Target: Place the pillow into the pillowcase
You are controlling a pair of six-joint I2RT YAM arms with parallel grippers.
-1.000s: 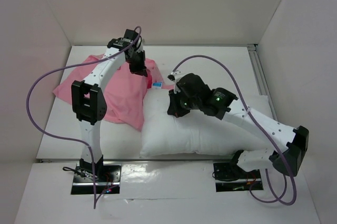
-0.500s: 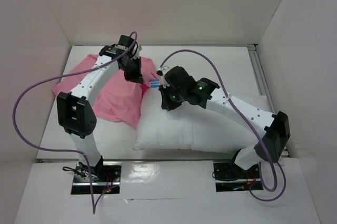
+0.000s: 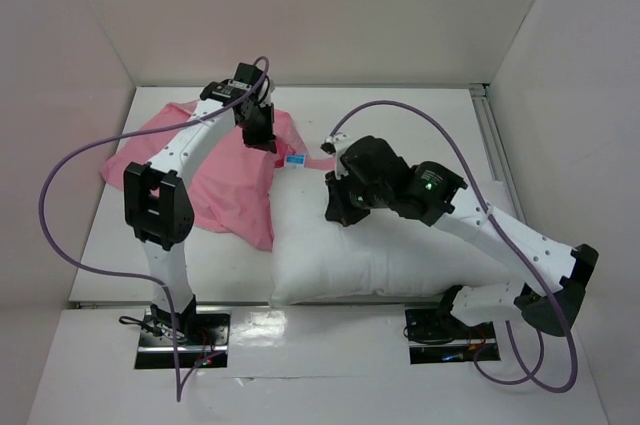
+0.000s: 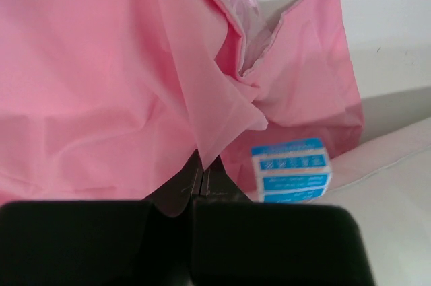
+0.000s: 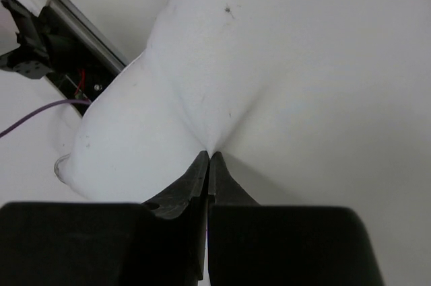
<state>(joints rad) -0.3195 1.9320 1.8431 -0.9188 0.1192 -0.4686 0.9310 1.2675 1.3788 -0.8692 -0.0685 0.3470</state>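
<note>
Left pincer (image 4: 202, 165): was clamped on a fold of the pillowcase (image 4: 94, 64), probably to lift its edge and open the mouth.
Pillowcase: lay ahead and left of that pincer on the bench (image 3: 420, 110); the opening could not be made out.
Blue tag (image 4: 291, 168): sat just right of that pincer, print unreadable.
Right pincer (image 5: 207, 159): was closed on a pinch of the pillow (image 5: 303, 64), likely to drag it toward the pillowcase.
Pillow: lay under that pincer, its edge against the pillowcase.
Hidden: whether any of the pillow was inside.
</note>
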